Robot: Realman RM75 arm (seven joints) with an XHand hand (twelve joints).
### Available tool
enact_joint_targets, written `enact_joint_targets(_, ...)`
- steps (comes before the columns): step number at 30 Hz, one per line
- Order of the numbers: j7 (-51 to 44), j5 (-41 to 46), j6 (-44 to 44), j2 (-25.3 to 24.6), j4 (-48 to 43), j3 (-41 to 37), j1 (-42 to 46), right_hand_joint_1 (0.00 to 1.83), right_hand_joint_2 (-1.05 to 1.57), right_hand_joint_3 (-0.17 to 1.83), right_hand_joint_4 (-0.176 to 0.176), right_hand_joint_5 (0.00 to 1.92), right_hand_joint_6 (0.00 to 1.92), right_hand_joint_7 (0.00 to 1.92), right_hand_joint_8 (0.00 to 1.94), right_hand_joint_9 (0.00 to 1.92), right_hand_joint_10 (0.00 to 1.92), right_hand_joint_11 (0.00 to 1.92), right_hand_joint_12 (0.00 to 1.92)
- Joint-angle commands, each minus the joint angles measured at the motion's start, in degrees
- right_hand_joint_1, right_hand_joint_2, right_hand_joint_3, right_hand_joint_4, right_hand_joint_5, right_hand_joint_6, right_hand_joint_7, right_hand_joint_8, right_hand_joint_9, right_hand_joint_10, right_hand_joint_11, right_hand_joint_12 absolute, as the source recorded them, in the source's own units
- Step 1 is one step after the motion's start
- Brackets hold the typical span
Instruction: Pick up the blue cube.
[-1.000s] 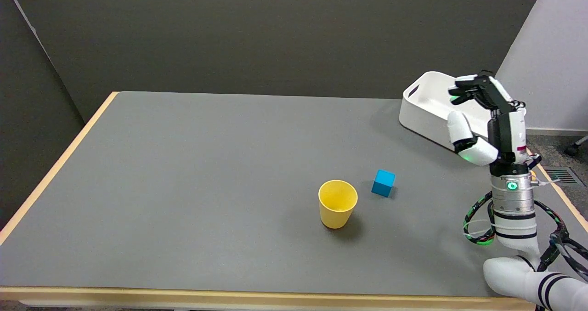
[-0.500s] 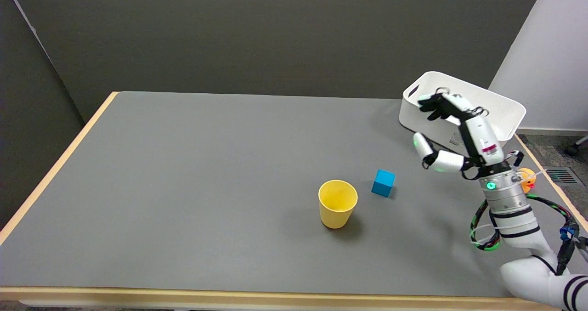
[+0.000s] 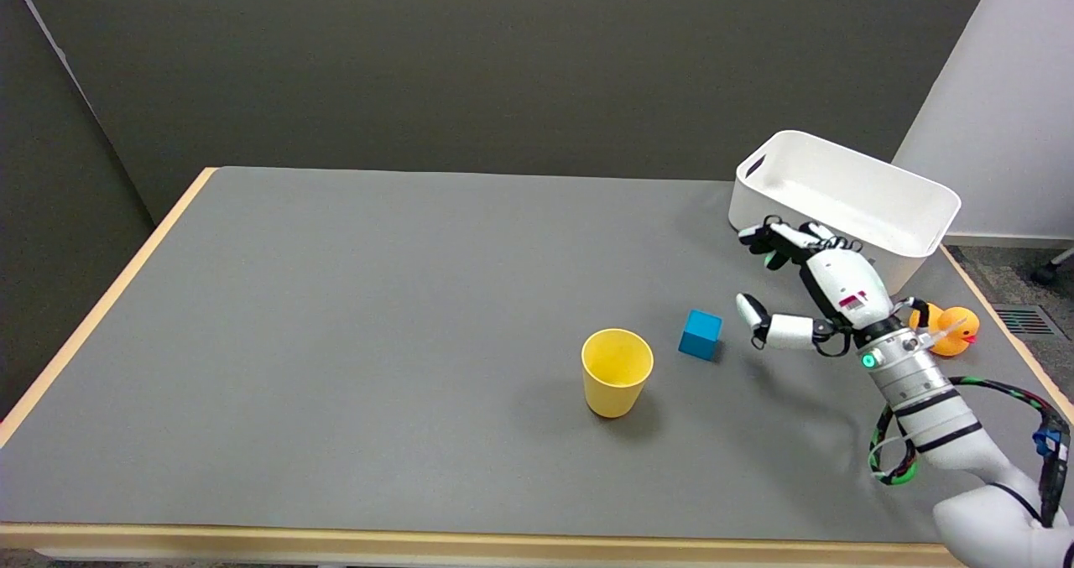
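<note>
A small blue cube sits on the grey table, just right of a yellow cup. My right hand hovers to the right of the cube, a short gap away, with its fingers spread and nothing in them. The thumb points toward the cube and the other fingers reach up and to the left.
A yellow cup stands upright just left of the cube. A white bin rests at the table's far right corner. An orange rubber duck lies behind my wrist near the right edge.
My right hand has come down and moved left from in front of the white bin toward the cube, uncovering the duck. The cube and cup have not moved.
</note>
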State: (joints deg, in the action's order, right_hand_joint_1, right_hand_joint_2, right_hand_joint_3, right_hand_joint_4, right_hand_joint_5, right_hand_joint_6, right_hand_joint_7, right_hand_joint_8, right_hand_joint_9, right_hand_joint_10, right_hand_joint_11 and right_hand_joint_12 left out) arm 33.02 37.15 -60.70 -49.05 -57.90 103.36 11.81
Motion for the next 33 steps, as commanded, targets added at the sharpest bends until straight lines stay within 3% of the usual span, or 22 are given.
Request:
enact_joint_targets(1,-10.5,-0.5,3.1,-3.2,-12.7,-10.9,14.0,0.68,0.64,0.89,-0.018,0.38,0.68,0.53,0.67,0.55,1.23,0.23,1.92)
enact_joint_targets(6,-10.5,-0.5,-1.6,-4.0,-15.9,-12.3,16.4,0.67,0.64,0.89,-0.020,0.38,0.68,0.54,0.67,0.55,1.23,0.23,1.92)
enact_joint_targets(14,-10.5,-0.4,-0.6,-3.4,-19.2,-9.6,15.4,0.67,0.64,0.89,-0.023,0.39,0.69,0.55,0.69,0.56,1.24,0.26,1.92)
enact_joint_targets(25,-10.5,2.8,9.9,-3.3,-24.0,-7.3,14.4,0.64,0.64,0.88,-0.026,0.38,0.67,0.53,0.67,0.54,1.23,0.24,1.92)
enact_joint_targets(27,-10.5,2.8,12.1,-3.3,-24.5,-7.3,13.9,0.64,0.66,0.94,-0.026,0.36,0.65,0.49,0.64,0.52,1.10,0.16,1.92)
enact_joint_targets(33,-10.6,2.4,18.0,-3.3,-25.3,-7.2,12.7,0.62,0.63,0.87,-0.033,0.32,0.56,0.38,0.49,0.35,1.02,0.07,1.92)
